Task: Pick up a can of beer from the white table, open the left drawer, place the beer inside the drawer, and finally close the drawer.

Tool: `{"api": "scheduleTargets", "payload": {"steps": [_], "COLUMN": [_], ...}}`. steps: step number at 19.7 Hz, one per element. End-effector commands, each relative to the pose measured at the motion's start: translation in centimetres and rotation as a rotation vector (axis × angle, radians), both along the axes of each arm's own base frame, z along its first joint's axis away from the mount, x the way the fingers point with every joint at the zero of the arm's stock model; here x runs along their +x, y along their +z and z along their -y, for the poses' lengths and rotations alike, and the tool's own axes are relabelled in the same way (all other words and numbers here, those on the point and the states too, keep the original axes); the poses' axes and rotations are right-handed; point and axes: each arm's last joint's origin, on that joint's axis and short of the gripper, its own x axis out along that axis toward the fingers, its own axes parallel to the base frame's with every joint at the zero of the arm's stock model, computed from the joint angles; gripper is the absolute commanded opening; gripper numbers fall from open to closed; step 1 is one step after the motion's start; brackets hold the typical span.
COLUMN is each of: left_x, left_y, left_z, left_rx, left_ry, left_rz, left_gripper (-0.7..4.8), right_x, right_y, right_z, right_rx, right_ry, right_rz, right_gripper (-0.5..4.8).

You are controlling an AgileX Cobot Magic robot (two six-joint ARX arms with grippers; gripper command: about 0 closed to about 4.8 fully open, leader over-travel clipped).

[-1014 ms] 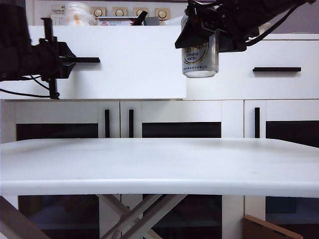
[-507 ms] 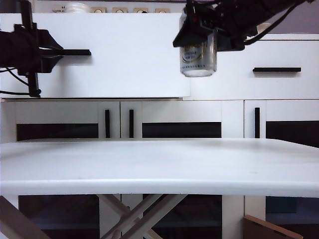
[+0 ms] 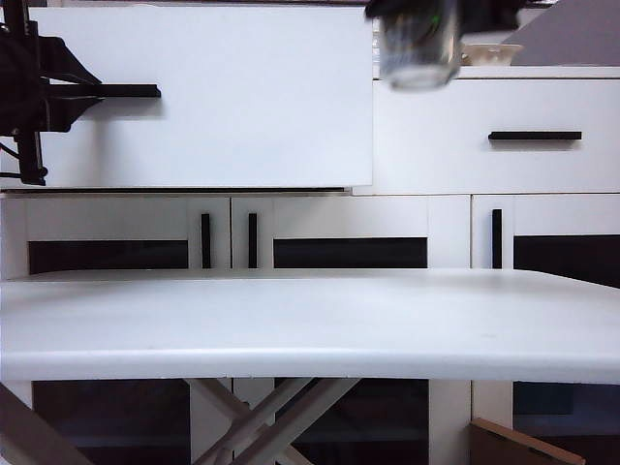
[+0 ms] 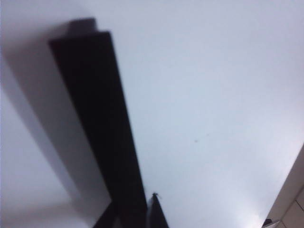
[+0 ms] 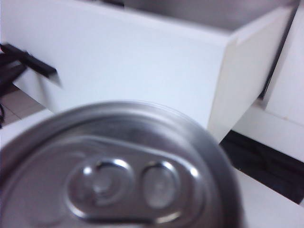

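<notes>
Can (image 3: pixel 418 53) hangs blurred at top of exterior view, gripped in right gripper (image 3: pixel 426 15) (mostly cut off by frame edge), beside top right corner of drawer (image 3: pixel 242 97). Can's lid (image 5: pixel 118 175) fills right wrist view, drawer pulled out beyond. Left gripper (image 3: pixel 82 92) pinches drawer handle (image 4: pixel 95 118), jaws pressed together on it. Table (image 3: pixel 310 320) well below both grippers.

The white table (image 3: pixel 310 320) stands before the cabinet (image 3: pixel 450 232), on crossed grey-brown folding legs (image 3: pixel 262 412)
</notes>
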Motion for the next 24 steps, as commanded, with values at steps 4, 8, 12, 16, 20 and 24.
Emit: {"api": "scheduleTargets", "payload": {"steps": [4, 8, 12, 16, 20, 24], "left_x": [-2.7, -4.1, -6.2, -7.3, -7.4, -7.6], "left_y": [0.0, -0.1, -0.4, 0.1, 0.2, 0.8], "left_z": [1.2, 2.7, 1.9, 1.6, 1.6, 1.6], "left_rx": [-0.024, -0.040, -0.023, -0.006, -0.007, -0.012], "left_ry": [0.068, 0.025, 0.057, 0.059, 0.053, 0.008], "left_rz": [0.043, 0.048, 0.037, 0.025, 0.031, 0.092], "left_gripper": [-0.07, -0.07, -0.07, -0.07, 2.68, 4.79], "right_x": [-2.2, -2.6, -2.7, -2.7, -2.7, -2.8], "right_y": [2.4, 2.8, 2.9, 2.9, 2.9, 2.9], "right_z": [1.2, 1.4, 1.4, 1.5, 1.4, 1.4], "right_rx": [0.041, 0.050, 0.052, 0.053, 0.053, 0.053], "right_ry": [0.009, 0.010, 0.010, 0.009, 0.010, 0.010], "right_rz": [0.071, 0.087, 0.092, 0.092, 0.093, 0.093], "right_gripper": [1.98, 1.98, 1.98, 1.98, 1.98, 1.98]}}
